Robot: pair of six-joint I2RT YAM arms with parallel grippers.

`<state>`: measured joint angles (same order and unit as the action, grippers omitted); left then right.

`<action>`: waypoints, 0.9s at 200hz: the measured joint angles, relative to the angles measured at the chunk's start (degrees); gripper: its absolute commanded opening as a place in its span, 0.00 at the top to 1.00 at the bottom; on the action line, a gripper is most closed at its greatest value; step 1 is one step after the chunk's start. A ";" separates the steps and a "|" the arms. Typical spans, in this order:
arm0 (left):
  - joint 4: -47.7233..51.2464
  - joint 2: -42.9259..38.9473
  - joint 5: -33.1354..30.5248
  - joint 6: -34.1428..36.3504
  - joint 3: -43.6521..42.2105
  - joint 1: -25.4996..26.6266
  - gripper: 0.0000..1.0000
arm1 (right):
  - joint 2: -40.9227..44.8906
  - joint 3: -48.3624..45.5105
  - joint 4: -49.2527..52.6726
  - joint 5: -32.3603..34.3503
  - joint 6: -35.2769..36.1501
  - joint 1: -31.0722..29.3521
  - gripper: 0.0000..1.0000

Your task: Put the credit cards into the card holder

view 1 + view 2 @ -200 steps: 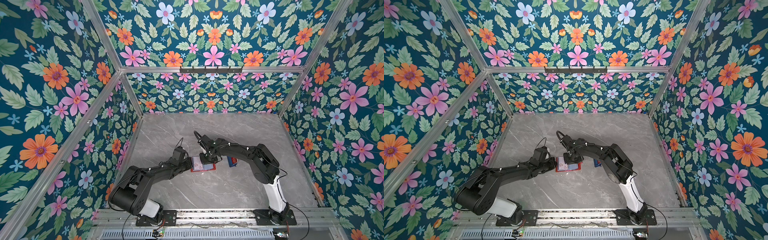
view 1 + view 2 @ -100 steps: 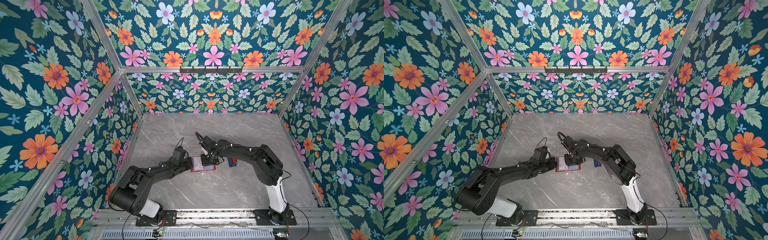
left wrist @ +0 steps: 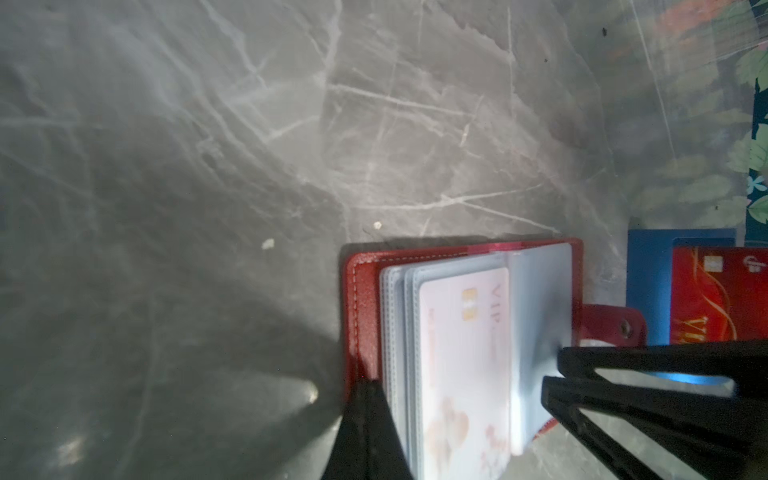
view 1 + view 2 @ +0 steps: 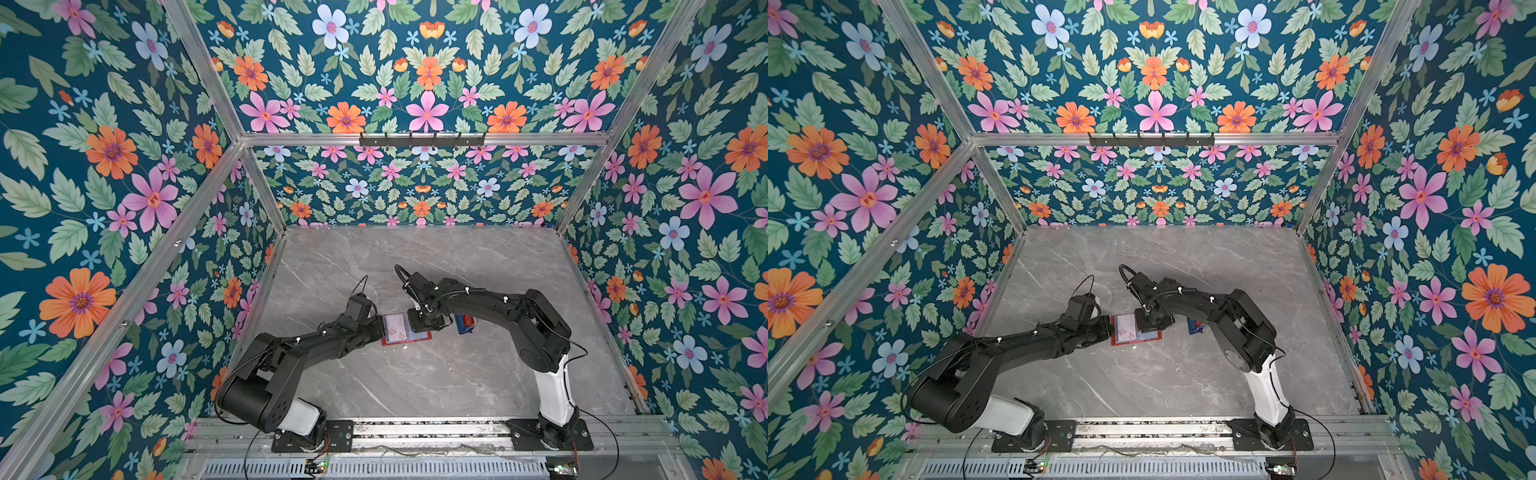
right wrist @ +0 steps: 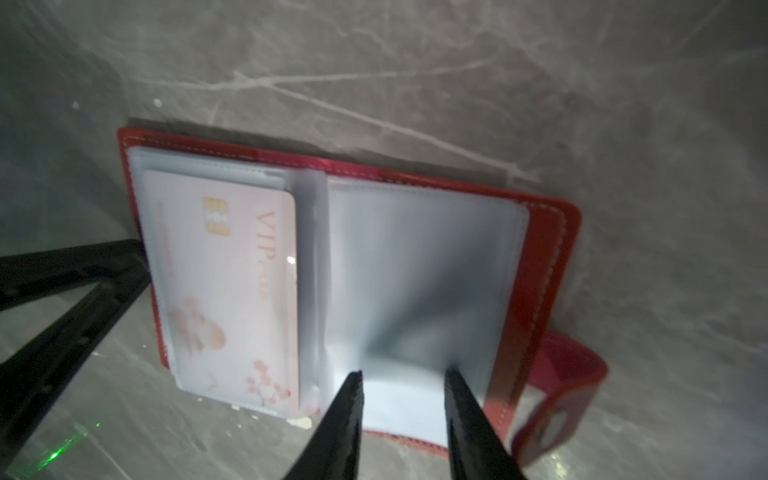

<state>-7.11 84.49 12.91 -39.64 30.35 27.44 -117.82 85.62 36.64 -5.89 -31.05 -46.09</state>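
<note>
grey marble table (image 4: 415,386); card holder (image 5: 548,270) lies open; left gripper (image 3: 365,399) closed at its edge; right gripper (image 5: 403,374) half-open, tips on clear sleeve (image 5: 415,270).

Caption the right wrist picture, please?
Open right claw touching clear sleeve inside red leather-look card holder, beside pink plastic card.

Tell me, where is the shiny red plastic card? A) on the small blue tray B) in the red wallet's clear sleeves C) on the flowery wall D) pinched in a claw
A: the shiny red plastic card lies on the small blue tray, beside and apart from the open red leather-look wallet.
</note>
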 measured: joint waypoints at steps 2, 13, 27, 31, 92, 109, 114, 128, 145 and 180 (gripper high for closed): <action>0.02 0.00 0.00 0.02 0.00 0.02 0.94 | 0.00 0.07 0.02 0.00 0.00 0.00 0.63; 0.04 0.00 0.00 0.20 0.02 0.04 0.94 | -0.22 0.59 0.42 -0.07 0.22 -0.09 0.63; 0.07 0.00 0.00 0.26 0.02 0.07 0.94 | -0.68 1.38 0.87 -0.24 0.98 -0.17 0.62; 0.09 0.02 0.00 0.39 0.04 0.09 0.94 | -0.90 1.68 0.96 -0.24 1.05 -0.26 0.62; 0.33 0.20 0.00 0.70 0.24 0.17 0.94 | -4.15 5.64 3.37 -0.81 1.75 -1.01 0.60; 0.35 0.24 0.00 0.83 0.28 0.20 0.94 | -4.70 6.43 4.02 -0.85 2.10 -1.09 0.58; 0.35 0.26 0.00 0.83 0.28 0.20 0.94 | -4.79 6.58 4.17 -0.90 2.29 -1.11 0.57; 0.37 0.26 0.00 0.83 0.31 0.20 0.94 | -5.03 6.99 4.48 -1.07 2.47 -1.20 0.55; 0.42 0.26 0.00 0.83 0.33 0.20 0.94 | -5.14 7.21 4.66 -1.40 2.69 -1.22 0.54; 1.22 -0.07 -0.39 0.92 0.63 0.31 0.89 | -3.61 5.22 3.02 -1.51 2.69 -1.20 0.54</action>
<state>-5.89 84.42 12.51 -38.72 30.98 27.75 -121.43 90.85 39.66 -7.40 -28.36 -47.29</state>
